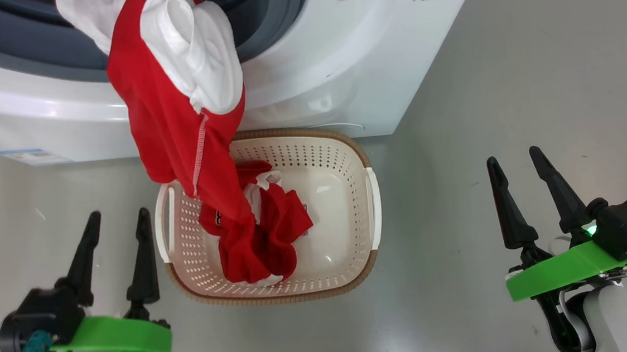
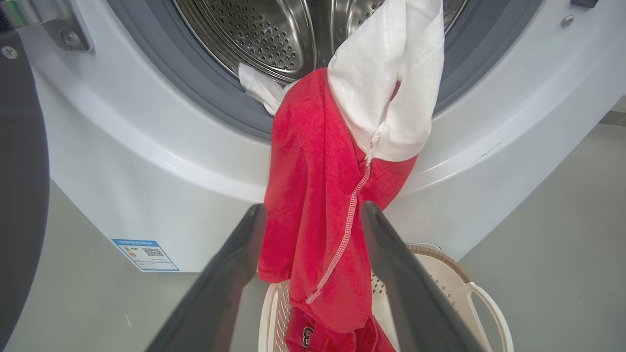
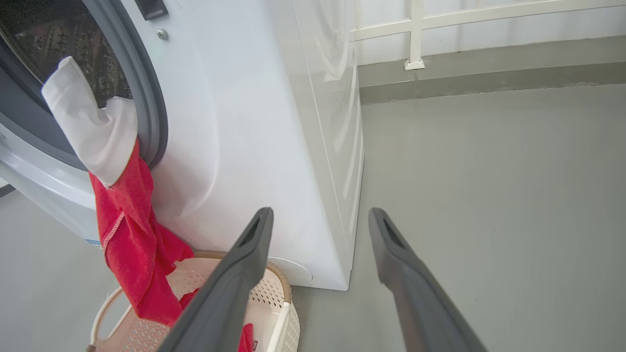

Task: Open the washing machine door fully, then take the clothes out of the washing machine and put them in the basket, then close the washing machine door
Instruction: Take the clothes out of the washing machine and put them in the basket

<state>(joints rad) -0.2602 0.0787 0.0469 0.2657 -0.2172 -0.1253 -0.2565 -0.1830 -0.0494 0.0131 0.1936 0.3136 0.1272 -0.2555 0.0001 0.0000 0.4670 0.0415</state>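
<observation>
floor [image 1: 509, 99]: smooth grey, faint sheen, a few scuffs; everything stands on it
room edge [image 3: 415, 34]: white railing on a low grey kerb behind the machine, right wrist view
washing machine [image 1: 340, 84]: big white front-loader, glossy curved front, opening uncovered; small blue label [image 2: 145, 254] low on the front
washing machine door [image 2: 22, 186]: swung out to my left; only a dark glossy edge in view
gasket [image 2: 195, 83]: grey rubber ring around the opening
drum [image 2: 264, 34]: perforated steel, shiny, a white scrap of cloth at its lip
clothes, hanging [image 1: 175, 125]: red knit garment with white panel and white zigzag seam, draped out over the gasket and down the front, lower end reaching into the basket
clothes, in basket [image 1: 273, 229]: crumpled red heap with white bits, on the left half of the floor of the basket
basket [image 1: 317, 153]: cream perforated plastic, rounded rectangle, brown woven-look rim, white side handles; on the floor touching the machine's front, between the two grippers
left gripper [image 1: 118, 213]: two long dark tapered fingers spread wide, nothing between them, just left of the basket, not touching it
right gripper [image 1: 513, 154]: fingers spread wide, empty, over bare floor well right of the basket
mounts [image 1: 113, 334]: bright green plastic bracket at each wrist
</observation>
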